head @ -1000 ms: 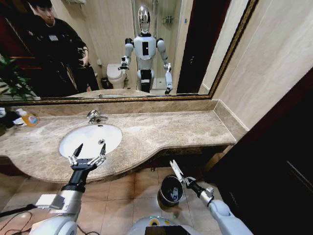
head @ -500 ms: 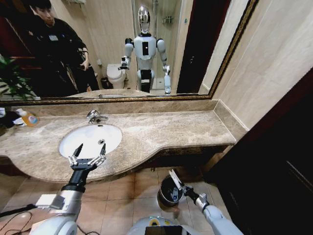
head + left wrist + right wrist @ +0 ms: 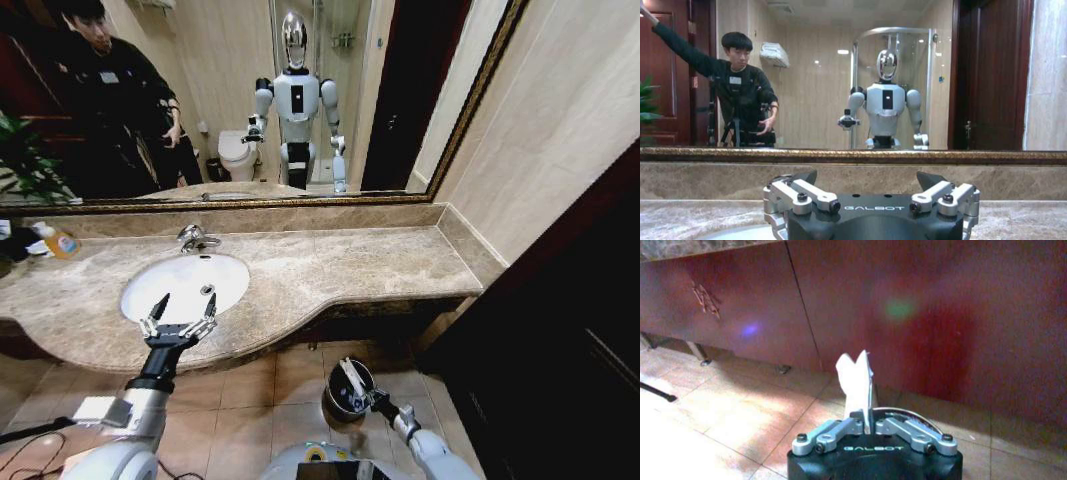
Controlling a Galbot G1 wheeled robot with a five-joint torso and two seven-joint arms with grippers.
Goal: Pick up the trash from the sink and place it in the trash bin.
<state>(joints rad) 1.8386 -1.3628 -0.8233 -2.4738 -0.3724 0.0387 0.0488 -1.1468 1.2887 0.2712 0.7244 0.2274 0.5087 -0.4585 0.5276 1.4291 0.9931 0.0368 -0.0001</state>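
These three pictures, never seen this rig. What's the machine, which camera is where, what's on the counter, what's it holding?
It is a wheeled robot with two arms, standing at a bathroom vanity; you see its reflection in the mirror.

The head view looks down from the robot's head. The other two come from cameras on each wrist, looking past that arm's own fingers.

The left gripper hangs open over the near edge of the white sink, holding nothing. The right gripper is low by the floor, over the black trash bin, shut on a white sachet, a piece of the trash.

On the marble counter: the sink with its chrome faucet, and a clear bottle with orange label at the far left.
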